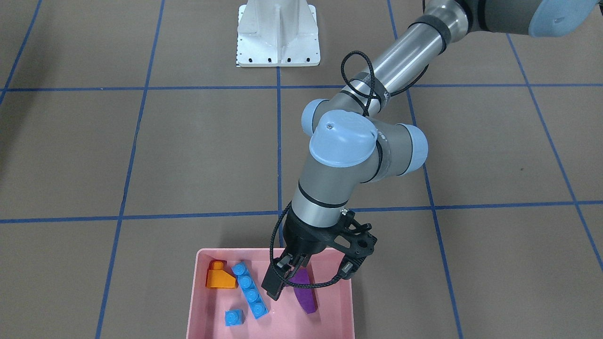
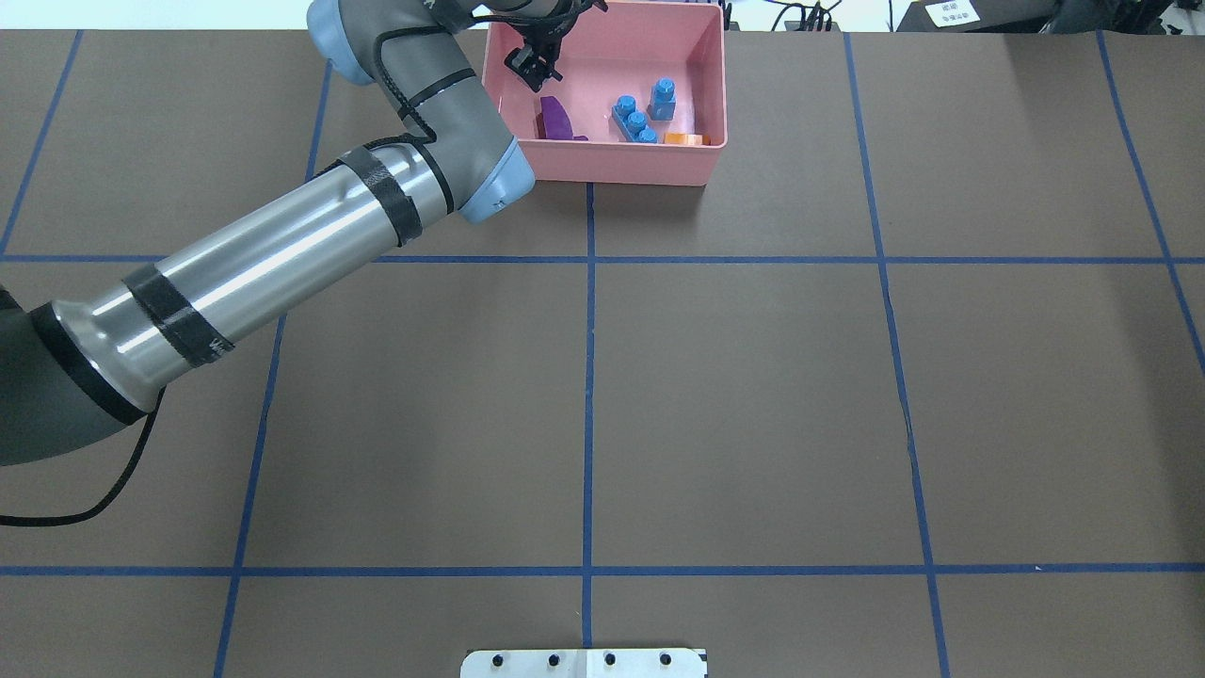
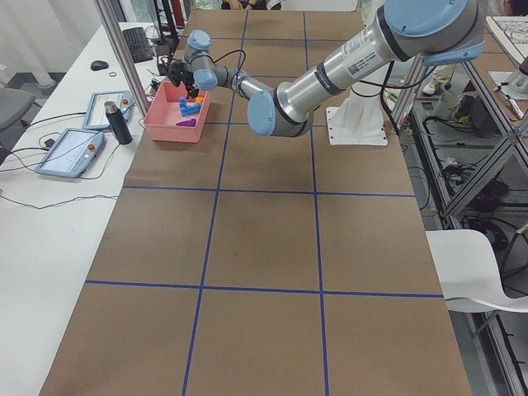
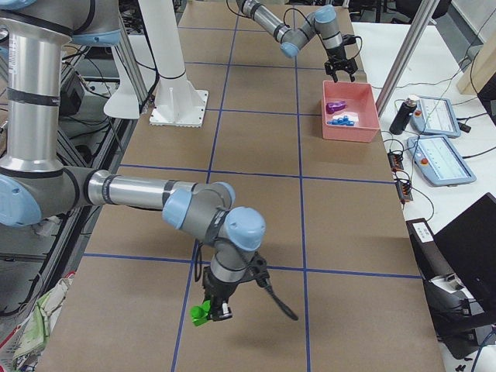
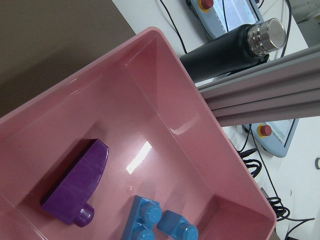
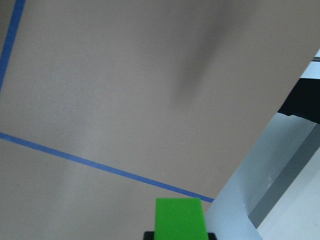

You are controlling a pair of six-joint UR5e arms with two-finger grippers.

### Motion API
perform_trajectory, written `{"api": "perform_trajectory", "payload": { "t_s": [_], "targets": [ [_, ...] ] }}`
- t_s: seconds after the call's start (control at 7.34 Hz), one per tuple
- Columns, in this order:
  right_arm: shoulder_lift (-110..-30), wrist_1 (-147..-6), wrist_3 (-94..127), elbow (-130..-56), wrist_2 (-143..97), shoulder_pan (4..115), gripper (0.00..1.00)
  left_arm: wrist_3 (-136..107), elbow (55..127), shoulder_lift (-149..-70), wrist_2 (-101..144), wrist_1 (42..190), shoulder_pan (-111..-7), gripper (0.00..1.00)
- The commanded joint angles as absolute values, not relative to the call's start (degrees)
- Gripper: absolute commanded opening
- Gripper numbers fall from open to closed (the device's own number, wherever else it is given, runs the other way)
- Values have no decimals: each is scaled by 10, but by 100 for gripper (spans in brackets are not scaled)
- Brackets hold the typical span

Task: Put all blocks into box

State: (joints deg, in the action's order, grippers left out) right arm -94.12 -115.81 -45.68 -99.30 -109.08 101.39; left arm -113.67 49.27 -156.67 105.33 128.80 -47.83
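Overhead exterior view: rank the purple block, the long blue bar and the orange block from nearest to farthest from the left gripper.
Measured from the left gripper, which is over the left end of the box:
1. Purple block, just below the gripper in the view, near the left wall.
2. Long blue bar, mid-box, to the right.
3. Orange block, in the right corner by the near wall.
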Motion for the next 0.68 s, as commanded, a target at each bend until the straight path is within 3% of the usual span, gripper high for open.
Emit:
{"api": "perform_trajectory", "payload": {
  "t_s": [0.0,0.27,0.54],
  "targets": [
    [-808,-1212,-422,-972,-1073,996,0,-1136,529,-1544,1087,1263,-481,100],
    [-719,-1206,-314,-958,-1086,922,0,-1136,544,-1539,1123,1234,-490,100],
    [-648,-1143,-122,-934,-1145,828,0,-1077,614,-1502,1137,1148,-519,100]
  ]
}}
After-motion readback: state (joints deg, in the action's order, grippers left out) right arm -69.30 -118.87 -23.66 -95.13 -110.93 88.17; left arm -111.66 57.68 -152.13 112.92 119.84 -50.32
